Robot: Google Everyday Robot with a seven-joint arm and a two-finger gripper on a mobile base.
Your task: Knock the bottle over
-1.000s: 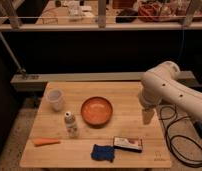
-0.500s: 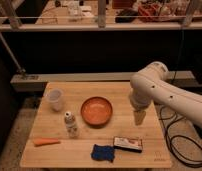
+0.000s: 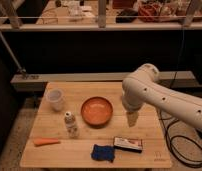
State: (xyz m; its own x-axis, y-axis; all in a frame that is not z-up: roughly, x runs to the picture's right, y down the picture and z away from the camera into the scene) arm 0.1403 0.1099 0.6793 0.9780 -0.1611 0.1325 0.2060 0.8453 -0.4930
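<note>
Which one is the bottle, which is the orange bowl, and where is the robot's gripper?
bottle [image 3: 71, 126]: camera view, middle of its body.
orange bowl [image 3: 97, 111]: camera view, its bare inside.
gripper [image 3: 131, 122]: camera view, its tip, above the table [image 3: 150, 129], right of the bowl.

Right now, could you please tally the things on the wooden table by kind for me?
Cup: 1
Bottle: 1
Bowl: 1
Carrot: 1
Blue cloth: 1
Flat box: 1
Total: 6
The tool hangs open over the table, beside the Bowl on the side away from the Cup, holding nothing.
</note>
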